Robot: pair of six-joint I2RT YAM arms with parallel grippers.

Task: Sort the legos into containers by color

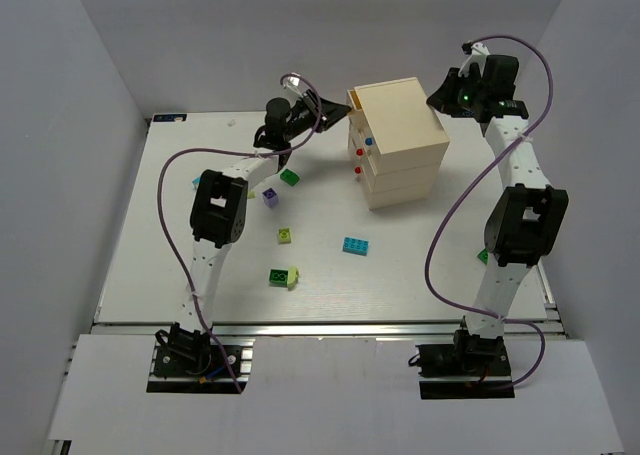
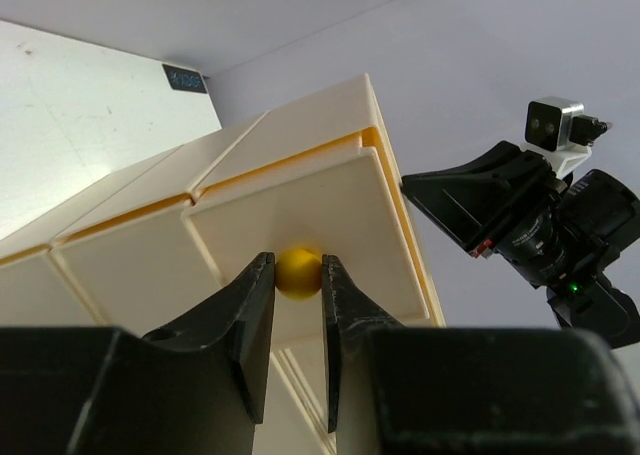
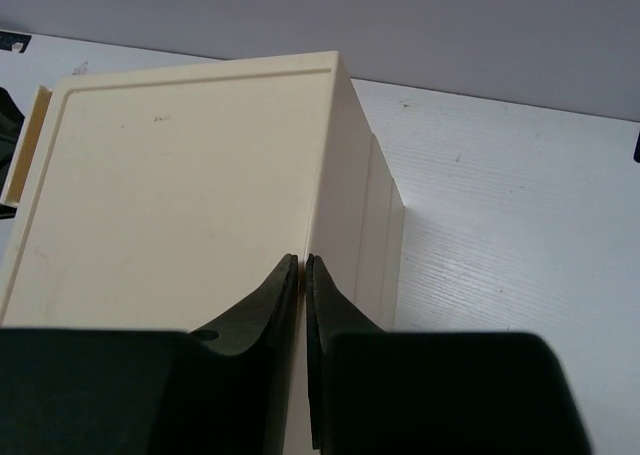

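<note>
- Two grippers at the chest (image 1: 405,145): the left gripper (image 2: 297,260) is pinched on the yellow knob (image 2: 298,277) of the top drawer (image 2: 300,200), which stands slightly out.
- Right gripper (image 3: 302,261): jaws all but closed and empty, tips at the chest top's edge.
- Legos (image 1: 354,245): loose on the table (image 1: 160,275), mostly on the knob side, nearer the left arm.
- Pull axis: the drawer likely slides out toward the left gripper, away from the right.

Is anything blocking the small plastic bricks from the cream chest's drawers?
Yes: the cream wooden chest's top drawer is barely pulled out, left gripper shut on its round yellow knob; the lower drawers look closed.
</note>
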